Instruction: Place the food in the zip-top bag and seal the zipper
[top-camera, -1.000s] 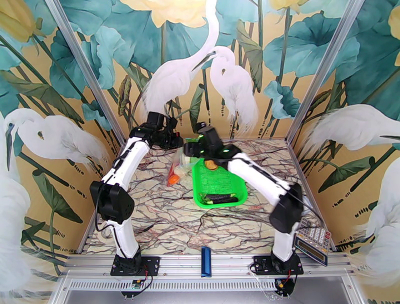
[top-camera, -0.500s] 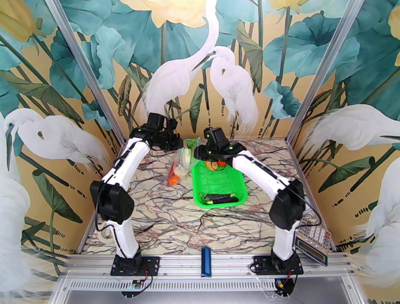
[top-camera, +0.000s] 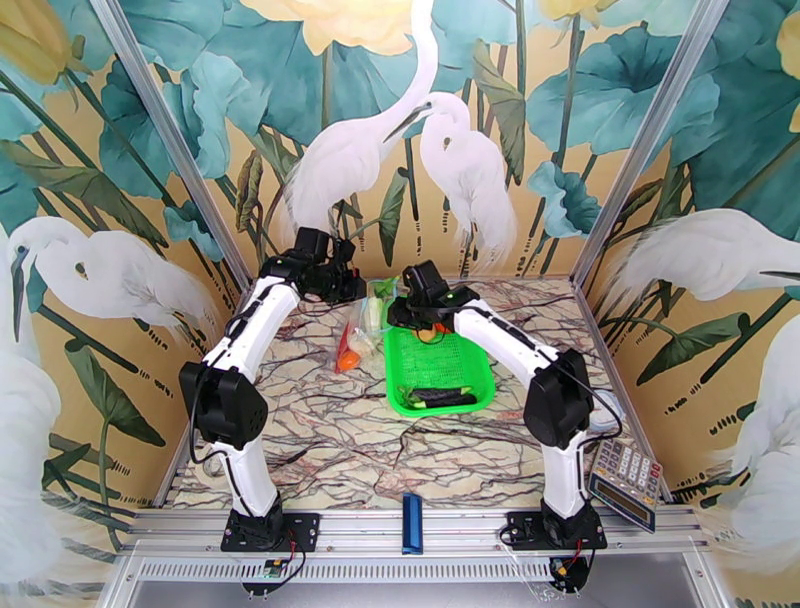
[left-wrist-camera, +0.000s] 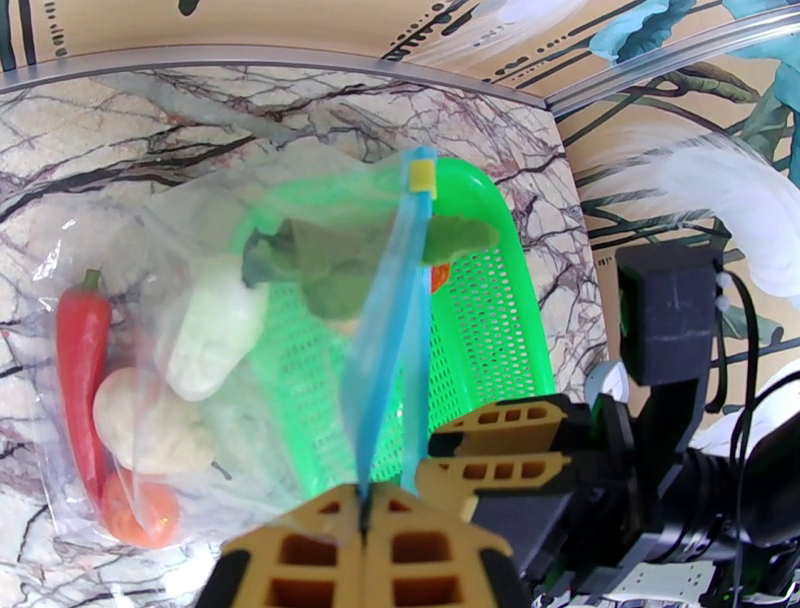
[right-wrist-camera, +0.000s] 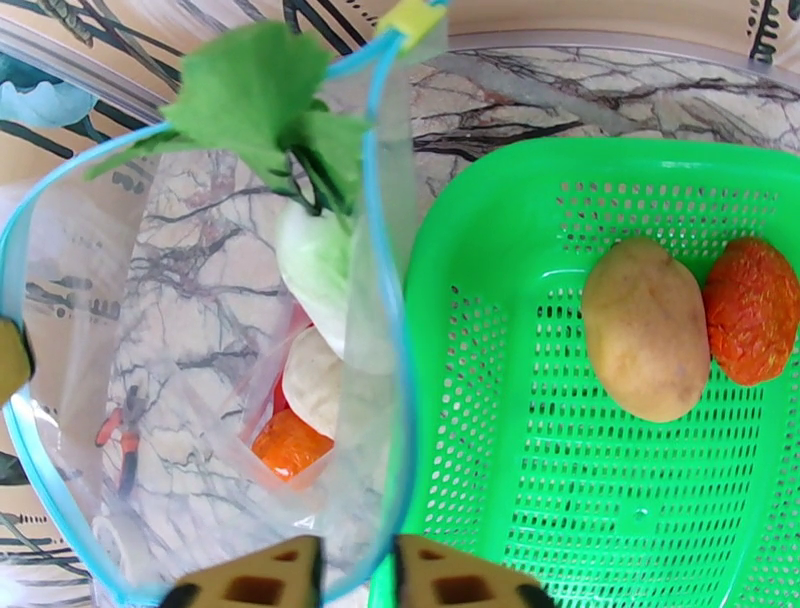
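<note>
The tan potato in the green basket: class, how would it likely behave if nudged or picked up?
The potato looks smooth and egg-shaped, so it would probably roll on the basket floor if nudged. It touches the tomato, which may shift too. Its rounded sides could slip from a narrow pinch.

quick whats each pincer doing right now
Left pincer: closed on the zipper of the zip-top bag.
Right pincer: slightly open, the zipper between its fingers, not clamped.
</note>
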